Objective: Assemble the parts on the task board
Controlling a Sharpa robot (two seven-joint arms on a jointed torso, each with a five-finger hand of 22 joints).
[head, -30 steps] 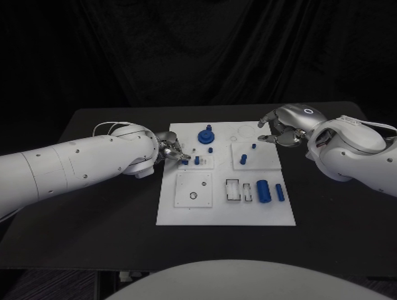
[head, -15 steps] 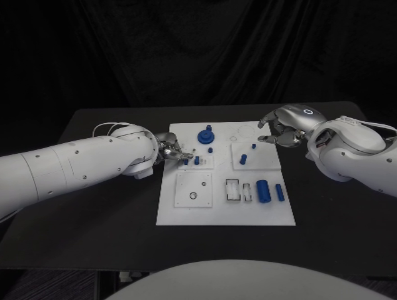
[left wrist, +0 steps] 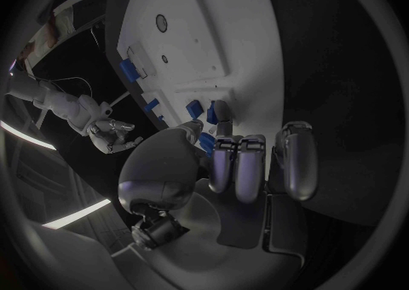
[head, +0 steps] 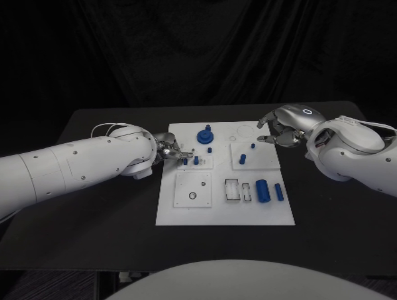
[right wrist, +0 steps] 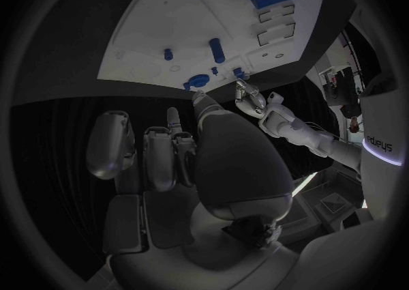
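The white task board (head: 225,206) lies mid-table. My left hand (head: 173,153) reaches over its left edge and hovers by a small blue peg (head: 185,161), holding nothing; the left wrist view shows this peg (left wrist: 207,142) near the fingers (left wrist: 220,118). A second small peg (head: 195,160) stands just beside it. At the board's far right corner hovers my right hand (head: 279,131), fingers loosely apart and holding nothing. A large round blue part (head: 206,136) stands at the far middle, and the right wrist view shows the board (right wrist: 196,24).
More blue pegs (head: 242,159) stand on the board's far right square. Two blue cylinders (head: 262,190) lie near the right edge beside rectangular slots (head: 233,190). A square plate with a hole (head: 194,189) sits at left. Black table (head: 90,225) surrounds the board.
My left hand's fingertips have edged slightly toward the board's middle. The right hand has stayed where it was.
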